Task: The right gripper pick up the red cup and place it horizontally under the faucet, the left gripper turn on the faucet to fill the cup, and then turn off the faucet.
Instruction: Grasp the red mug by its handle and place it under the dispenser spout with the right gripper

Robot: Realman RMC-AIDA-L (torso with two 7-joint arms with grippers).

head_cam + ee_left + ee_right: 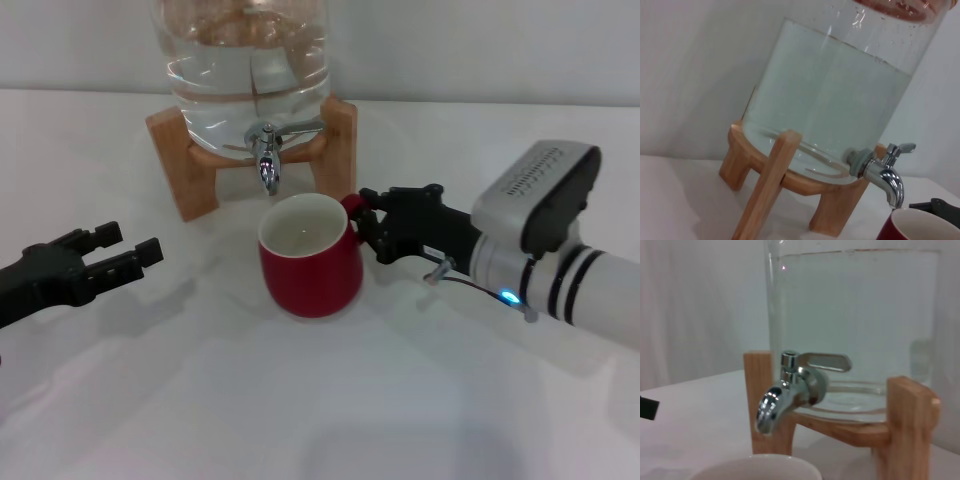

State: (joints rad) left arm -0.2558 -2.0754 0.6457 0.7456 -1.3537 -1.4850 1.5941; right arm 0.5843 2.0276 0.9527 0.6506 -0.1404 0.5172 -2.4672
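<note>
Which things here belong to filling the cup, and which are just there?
In the job: cup, upright under the faucet; right gripper at its handle; left gripper, open, away to the side; water jar.

Just there: wooden stand, table.

The red cup (312, 262) is showing glossy red outside and cream-white inside. The faucet (268, 152) is gleaming chrome, its jar (245, 70) looking clear with a faint green tint (seen from the left wrist), and the stand (185, 160) is showing light honey-toned wood. The right gripper (365, 222) is appearing black on a white-grey arm (580, 285) banded in black, a blue light glowing. The left gripper (130, 245) is showing plain black against the white tabletop (300, 400)
</note>
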